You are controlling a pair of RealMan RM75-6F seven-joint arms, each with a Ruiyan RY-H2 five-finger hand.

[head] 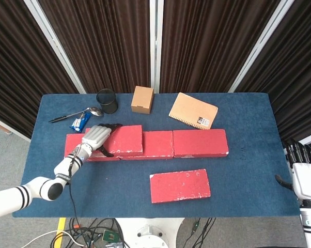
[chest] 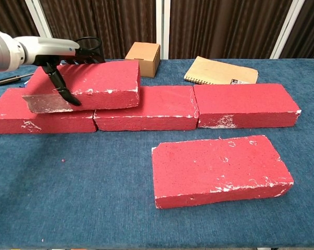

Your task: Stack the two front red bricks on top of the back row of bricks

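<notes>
My left hand (head: 96, 136) (chest: 60, 57) grips one red brick (head: 123, 140) (chest: 94, 84) at its left end and holds it over the back row of bricks (head: 160, 144) (chest: 146, 108), above the seam between the left and middle ones. A second red brick (head: 180, 185) (chest: 219, 169) lies flat on the table in front of the row, right of centre. My right hand (head: 304, 175) hangs off the table's right edge with nothing in it, its fingers held side by side.
Behind the row stand a black mesh cup (head: 107, 101) (chest: 89, 56), a small cardboard box (head: 142, 99) (chest: 143, 59) and a tan notebook (head: 193, 110) (chest: 221, 71). A spoon and blue wrapper (head: 80, 122) lie at the back left. Blue cloth (chest: 84, 208) covers the table.
</notes>
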